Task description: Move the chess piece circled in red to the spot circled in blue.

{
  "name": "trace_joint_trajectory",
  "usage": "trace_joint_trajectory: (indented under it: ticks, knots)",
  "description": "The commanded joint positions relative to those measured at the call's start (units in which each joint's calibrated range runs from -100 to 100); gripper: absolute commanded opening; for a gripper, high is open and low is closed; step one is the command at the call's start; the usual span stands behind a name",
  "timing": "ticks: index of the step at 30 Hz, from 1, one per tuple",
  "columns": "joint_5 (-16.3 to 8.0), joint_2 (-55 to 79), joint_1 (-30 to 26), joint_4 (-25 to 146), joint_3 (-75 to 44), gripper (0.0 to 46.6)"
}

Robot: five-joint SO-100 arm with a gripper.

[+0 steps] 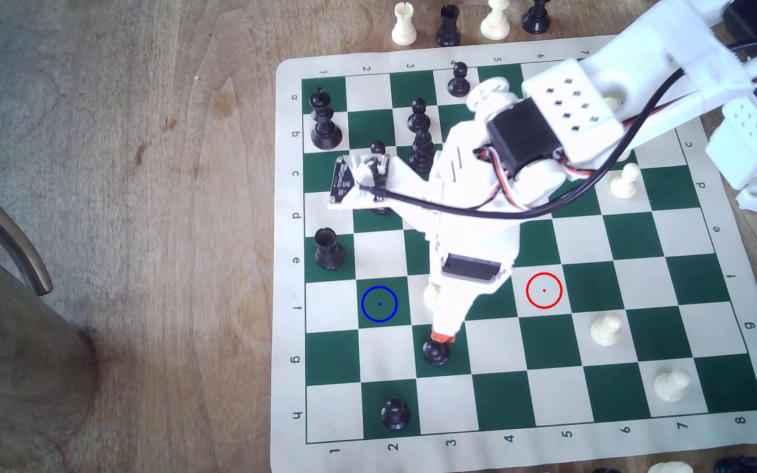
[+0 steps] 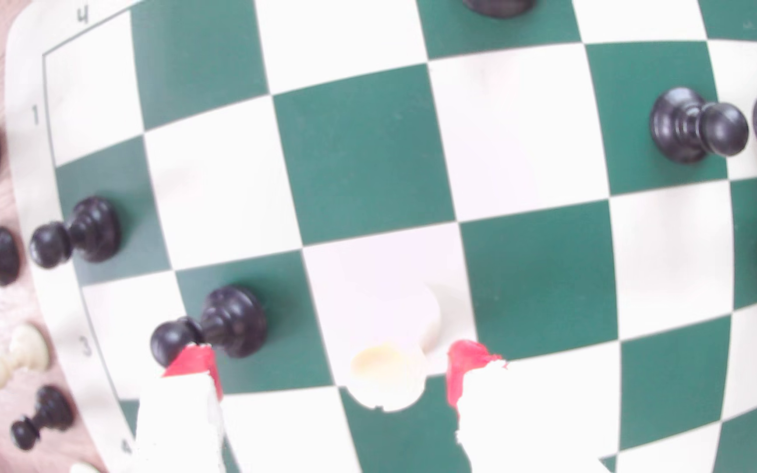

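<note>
Fingers apart around white rook (image 2: pixel 388 382) sitting between red circle (image 1: pixel 544 290) and blue-ringed square (image 1: pixel 379 304), gripper (image 2: pixel 331 377) not clamped; risk clipping black pawn (image 2: pixel 226 325) touching one fingertip (image 2: pixel 192 364), or toppling rook.

Board border (image 1: pixel 295 213): a–h, 1–8
</note>
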Motion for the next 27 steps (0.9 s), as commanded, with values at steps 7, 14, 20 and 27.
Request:
trace_joint_trajectory:
  ticks: [7,14,20,27]
  knots:
    - [0.7,-21.9,1.5,0.5,8.5,27.9]
    - [1.0,-38.0,0.5,-0.8,23.8,27.8]
    - [1.6,-50.0,2.7,-4.1,38.5,28.3]
    - [1.7,-69.8,3.8,-3.8,52.6,28.0]
